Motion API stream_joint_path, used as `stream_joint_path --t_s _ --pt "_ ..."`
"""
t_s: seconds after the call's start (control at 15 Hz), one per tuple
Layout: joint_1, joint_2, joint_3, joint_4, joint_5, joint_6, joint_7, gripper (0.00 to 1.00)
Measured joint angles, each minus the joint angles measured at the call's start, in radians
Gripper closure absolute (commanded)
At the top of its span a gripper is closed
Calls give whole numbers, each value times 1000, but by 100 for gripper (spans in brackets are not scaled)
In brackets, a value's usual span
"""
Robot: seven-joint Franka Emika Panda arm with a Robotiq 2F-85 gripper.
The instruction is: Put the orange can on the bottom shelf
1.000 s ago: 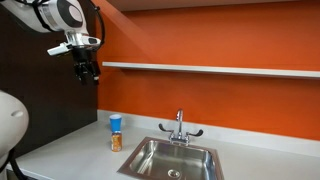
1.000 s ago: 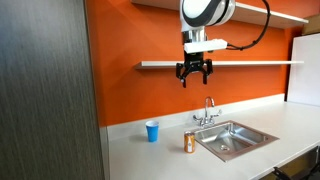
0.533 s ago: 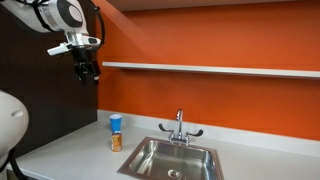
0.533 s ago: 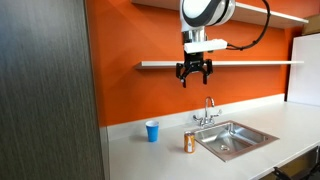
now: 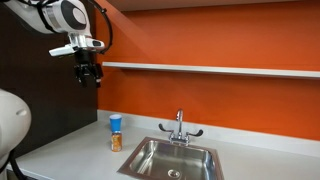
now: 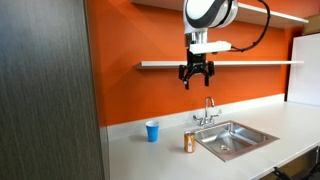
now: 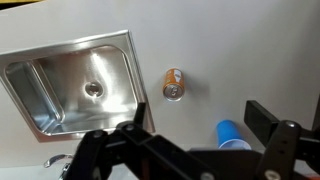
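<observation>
Looks like step 1 of 2, the reach for the pickup, with the hand (image 6: 195,78) hanging up around the level of the bottom shelf (image 6: 160,65), fingers spread wide and empty, and the orange can (image 6: 189,142) standing upright down on the table (image 6: 140,158) between the sink (image 7: 80,85) and the blue cup (image 6: 152,131). Needs a long drop down over the can, a squeeze round its middle, then a lift onto that ledge without knocking the cup. Can't make out any brand or writing on the can, probably just too small and blurry here.
</observation>
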Motion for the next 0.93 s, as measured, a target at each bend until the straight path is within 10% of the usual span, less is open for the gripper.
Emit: stream_joint_path --t_s 0.93 --pt "26 25 -88 -136 12 28 -138 0"
